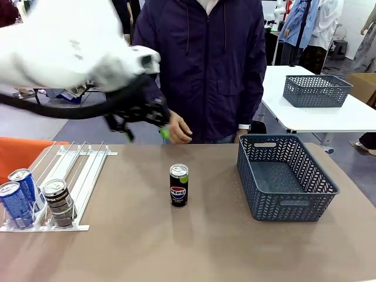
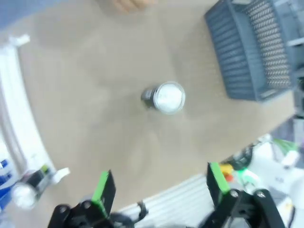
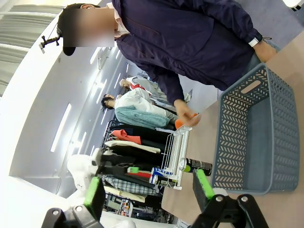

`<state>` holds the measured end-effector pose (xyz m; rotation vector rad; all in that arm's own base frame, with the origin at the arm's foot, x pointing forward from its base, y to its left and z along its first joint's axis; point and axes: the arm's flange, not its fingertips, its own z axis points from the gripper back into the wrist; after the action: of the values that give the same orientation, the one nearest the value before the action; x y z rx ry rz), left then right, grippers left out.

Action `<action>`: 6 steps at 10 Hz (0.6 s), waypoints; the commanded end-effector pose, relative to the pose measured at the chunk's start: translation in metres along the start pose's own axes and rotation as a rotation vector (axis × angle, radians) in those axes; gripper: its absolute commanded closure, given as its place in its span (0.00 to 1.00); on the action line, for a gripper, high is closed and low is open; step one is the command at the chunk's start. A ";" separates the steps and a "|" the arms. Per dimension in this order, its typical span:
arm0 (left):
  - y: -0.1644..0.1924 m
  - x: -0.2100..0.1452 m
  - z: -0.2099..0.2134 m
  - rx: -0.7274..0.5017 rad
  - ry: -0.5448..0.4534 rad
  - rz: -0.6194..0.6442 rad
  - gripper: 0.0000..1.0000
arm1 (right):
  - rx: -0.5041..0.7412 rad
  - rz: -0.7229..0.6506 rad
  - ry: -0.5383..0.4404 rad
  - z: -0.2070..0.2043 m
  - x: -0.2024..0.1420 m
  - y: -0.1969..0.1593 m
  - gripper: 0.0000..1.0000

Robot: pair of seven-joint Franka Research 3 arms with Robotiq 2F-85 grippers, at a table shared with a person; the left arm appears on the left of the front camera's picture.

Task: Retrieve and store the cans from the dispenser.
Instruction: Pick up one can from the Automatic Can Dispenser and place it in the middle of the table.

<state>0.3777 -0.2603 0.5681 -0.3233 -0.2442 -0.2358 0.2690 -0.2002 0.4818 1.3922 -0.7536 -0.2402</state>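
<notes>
While showing bare counter (image 1: 147, 247) around black can (image 1: 179, 185), blurs left hand (image 2: 159, 185), spread wide, empty; right hand (image 3: 148, 187) likewise agape; crops dispenser (image 1: 88, 170) at 8 o'clock.

Bare brown tabletop (image 1: 147, 247) rings the upright black Pepsi can (image 1: 179, 185) (reachable from any side); dark grey mesh basket (image 1: 288, 207) blocks the right, white railed dispenser (image 1: 88, 170) the left.
</notes>
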 end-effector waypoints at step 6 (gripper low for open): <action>0.291 -0.158 0.097 -0.582 -0.207 0.116 0.00 | 0.026 0.002 -0.018 -0.001 0.003 0.005 0.00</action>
<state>0.2886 0.0533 0.5400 -0.8324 -0.3230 -0.1927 0.2689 -0.2004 0.4818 1.3921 -0.7540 -0.2409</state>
